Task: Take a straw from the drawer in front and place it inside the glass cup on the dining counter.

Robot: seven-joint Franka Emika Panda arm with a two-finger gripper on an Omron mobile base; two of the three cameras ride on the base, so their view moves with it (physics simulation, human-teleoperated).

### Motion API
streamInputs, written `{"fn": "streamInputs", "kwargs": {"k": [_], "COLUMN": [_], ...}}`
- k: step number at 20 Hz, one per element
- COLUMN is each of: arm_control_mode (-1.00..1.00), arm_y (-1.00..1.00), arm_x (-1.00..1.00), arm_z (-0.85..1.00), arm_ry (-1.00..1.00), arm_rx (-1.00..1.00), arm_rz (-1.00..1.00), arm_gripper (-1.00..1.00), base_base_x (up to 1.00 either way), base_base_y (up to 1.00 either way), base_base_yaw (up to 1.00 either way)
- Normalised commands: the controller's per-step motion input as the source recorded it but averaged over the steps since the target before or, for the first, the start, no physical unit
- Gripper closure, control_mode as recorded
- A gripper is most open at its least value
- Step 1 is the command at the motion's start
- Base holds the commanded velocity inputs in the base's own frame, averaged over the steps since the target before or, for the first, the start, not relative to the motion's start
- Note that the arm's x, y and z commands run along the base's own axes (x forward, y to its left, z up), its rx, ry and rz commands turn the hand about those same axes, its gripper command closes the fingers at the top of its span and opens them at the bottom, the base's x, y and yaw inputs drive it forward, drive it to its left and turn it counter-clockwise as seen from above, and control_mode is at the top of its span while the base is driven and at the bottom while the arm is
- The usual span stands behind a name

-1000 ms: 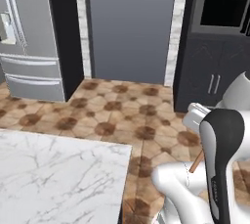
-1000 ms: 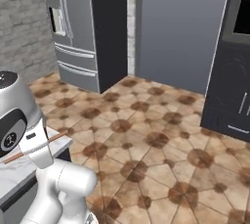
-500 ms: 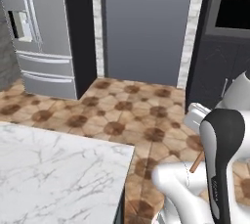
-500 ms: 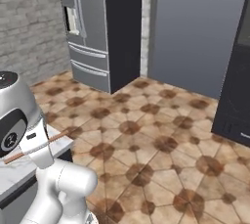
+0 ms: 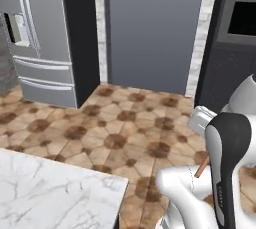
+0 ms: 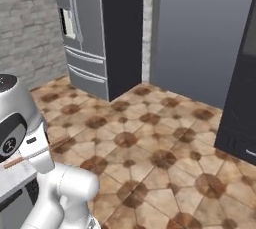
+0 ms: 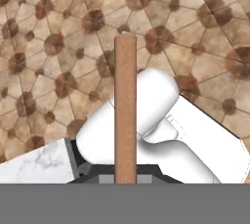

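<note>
Hand pinching the straw (image 7: 125, 110) toward twelve o'clock; risks slipping onto tiled floor (image 5: 120, 123) before reaching counter (image 5: 50, 193).

Straw (image 7: 125, 110): plain orange-brown, no pattern. Tabletop (image 5: 50, 188): white marble w/ thin grey veins, dark edge below. Floor (image 6: 150, 138): tan/beige tiles, geometric layout w/ dark brown rosette spots at joints. Fridge (image 5: 40, 38): silver-grey, brushed look. Tall panel (image 5: 155, 28) behind: flat blue-grey, framed by white-grey brick strips. Oven unit (image 5: 235, 38): charcoal/black. Wall (image 6: 25, 23) at left: grey brick.
</note>
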Motion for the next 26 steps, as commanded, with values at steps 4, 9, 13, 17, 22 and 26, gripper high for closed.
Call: {"fn": "streamInputs", "kwargs": {"k": [4,9,13,17,22,26], "arm_control_mode": [1.0,1.0,1.0,1.0,1.0,1.0], "arm_y": [0.0,0.0,0.0,0.0,0.0,0.0], "arm_x": [0.0,0.0,0.0,0.0,0.0,0.0], "arm_z": [0.0,0.0,0.0,0.0,0.0,0.0], "arm_ry": [0.0,0.0,0.0,0.0,0.0,0.0], "arm_rx": [0.0,0.0,0.0,0.0,0.0,0.0], "arm_rz": [0.0,0.0,0.0,0.0,0.0,0.0], "arm_gripper": [1.0,1.0,1.0,1.0,1.0,1.0], "base_base_x": [1.0,1.0,1.0,0.99,0.99,0.91], "base_base_y": [-0.65,-0.61,-0.38,-0.32,-0.24,-0.13], "base_base_yaw": [0.02,0.14,0.31,0.42,0.45,0.48]}}
